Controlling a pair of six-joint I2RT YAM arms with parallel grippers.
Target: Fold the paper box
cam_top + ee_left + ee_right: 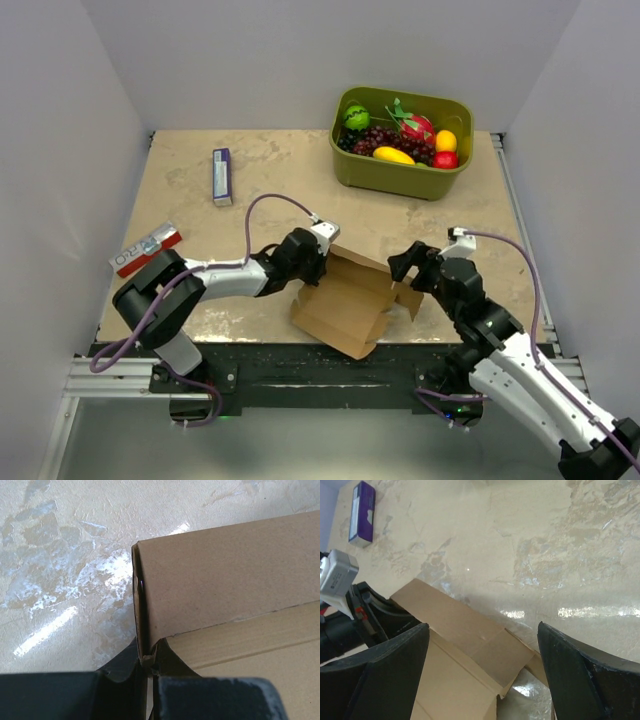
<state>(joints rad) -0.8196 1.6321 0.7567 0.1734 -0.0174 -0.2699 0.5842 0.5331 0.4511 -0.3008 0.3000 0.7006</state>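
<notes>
Mid-fold: left tool [312, 263] pinches an upright wall of the paper box [345, 305]; right tool [404, 264], spread, hovers by its right flap — probably next to tuck inward.

The left tool [148, 666] is pinched tight on an edge of the paper box [225, 575]. The right tool [482, 632] has its jaws wide apart.

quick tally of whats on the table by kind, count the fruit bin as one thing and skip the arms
plain brown: 1, the paper box
small printed boxes: 2, the red-and-white box and the purple-and-white box
bins: 1, the green bin
total: 4
</notes>
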